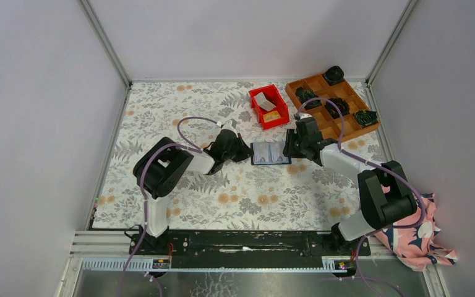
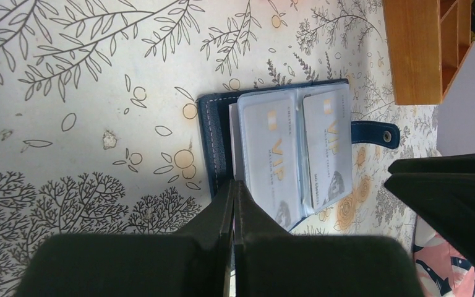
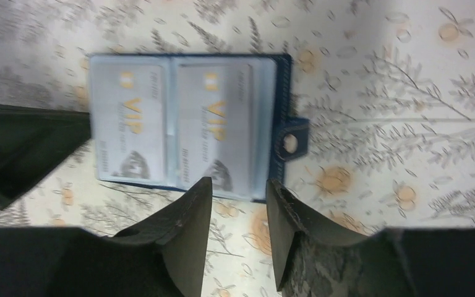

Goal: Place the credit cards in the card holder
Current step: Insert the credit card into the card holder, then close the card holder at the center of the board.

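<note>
Top view: even, diffuse lighting, soft shadows, sharp focus. Left wrist view: bright wash across the counter (image 2: 68, 124). Right wrist view: overall blur; right gripper (image 3: 238, 185) dark, underexposed.

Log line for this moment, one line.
card holder: lying open | left gripper: shut, at its edge | right gripper: open, empty

Gold "VIP" is showing on each of the two pale credit cards (image 2: 278, 154) sitting in the card holder (image 2: 213, 142) — the smaller print is blurring out
</note>
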`<state>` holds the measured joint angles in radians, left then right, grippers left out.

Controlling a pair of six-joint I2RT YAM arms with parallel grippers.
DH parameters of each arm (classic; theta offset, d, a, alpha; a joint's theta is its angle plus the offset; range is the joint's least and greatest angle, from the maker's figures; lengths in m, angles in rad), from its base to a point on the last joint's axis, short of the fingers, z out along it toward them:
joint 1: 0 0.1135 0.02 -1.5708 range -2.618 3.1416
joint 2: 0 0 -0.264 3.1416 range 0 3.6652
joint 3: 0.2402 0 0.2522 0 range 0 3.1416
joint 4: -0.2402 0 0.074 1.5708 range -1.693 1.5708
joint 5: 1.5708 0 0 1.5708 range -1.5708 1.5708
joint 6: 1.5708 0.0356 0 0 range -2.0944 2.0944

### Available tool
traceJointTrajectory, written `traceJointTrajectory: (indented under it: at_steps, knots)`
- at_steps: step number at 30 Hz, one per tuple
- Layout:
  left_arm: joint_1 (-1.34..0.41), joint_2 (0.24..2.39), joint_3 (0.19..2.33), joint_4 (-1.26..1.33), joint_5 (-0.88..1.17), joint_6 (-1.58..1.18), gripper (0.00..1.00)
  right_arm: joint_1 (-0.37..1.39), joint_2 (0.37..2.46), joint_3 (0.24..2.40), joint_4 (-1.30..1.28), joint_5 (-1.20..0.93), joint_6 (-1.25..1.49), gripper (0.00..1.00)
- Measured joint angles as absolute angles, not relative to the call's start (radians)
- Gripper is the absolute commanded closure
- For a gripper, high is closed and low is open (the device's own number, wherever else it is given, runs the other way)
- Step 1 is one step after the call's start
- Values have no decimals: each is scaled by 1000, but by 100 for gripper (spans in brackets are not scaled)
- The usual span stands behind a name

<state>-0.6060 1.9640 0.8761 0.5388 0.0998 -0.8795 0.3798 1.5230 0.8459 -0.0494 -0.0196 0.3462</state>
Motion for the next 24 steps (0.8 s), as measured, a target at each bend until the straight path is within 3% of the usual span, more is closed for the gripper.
traceJointTrajectory:
  at_steps: [17, 24]
  knots:
    - [-606, 1954, 870, 529, 97, -878, 100, 380, 1613, 853, -92, 138, 300, 48]
    - [-605, 1954, 870, 529, 98, -875, 100, 380, 1684, 897, -68, 147, 283, 56]
